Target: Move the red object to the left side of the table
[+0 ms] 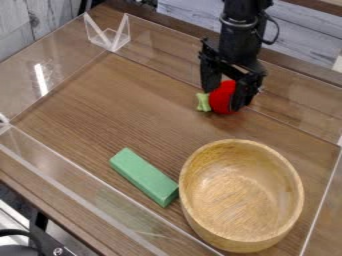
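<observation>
The gripper point(230, 96) stands spread, straddling the ball point(226, 96). It should close squarely across the middle, avoiding the leaf point(203, 101).

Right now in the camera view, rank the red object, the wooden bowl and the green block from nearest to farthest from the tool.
1. Red object: between the open tool's fingers, back right of the table.
2. Wooden bowl: front right, below the tool in the picture.
3. Green block: front, left of the bowl.
</observation>
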You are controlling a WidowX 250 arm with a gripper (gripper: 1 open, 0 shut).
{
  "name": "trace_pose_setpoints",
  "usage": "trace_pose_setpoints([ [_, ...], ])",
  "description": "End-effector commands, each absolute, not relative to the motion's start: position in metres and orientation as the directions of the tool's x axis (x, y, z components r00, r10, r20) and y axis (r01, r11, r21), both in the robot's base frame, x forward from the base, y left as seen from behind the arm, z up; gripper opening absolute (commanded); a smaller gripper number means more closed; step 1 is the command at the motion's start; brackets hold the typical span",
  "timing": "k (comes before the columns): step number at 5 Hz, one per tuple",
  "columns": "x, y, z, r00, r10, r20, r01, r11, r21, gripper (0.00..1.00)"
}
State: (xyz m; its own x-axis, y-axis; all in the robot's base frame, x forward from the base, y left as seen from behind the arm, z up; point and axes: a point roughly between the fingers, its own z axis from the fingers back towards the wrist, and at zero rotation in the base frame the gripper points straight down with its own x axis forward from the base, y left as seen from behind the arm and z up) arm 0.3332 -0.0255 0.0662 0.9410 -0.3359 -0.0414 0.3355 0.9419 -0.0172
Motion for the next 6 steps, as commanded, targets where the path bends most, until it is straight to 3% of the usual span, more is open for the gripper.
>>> trace_pose_setpoints([
  [1, 0.352, -0.026, 0.078, 0.924, -0.379, 0.047, 0.380, 0.925, -0.005, 1.00],
  [6, 0.376, -0.001, 0.065, 0.933, -0.349, 0.093, 0.352, 0.936, -0.020, 1.00],
])
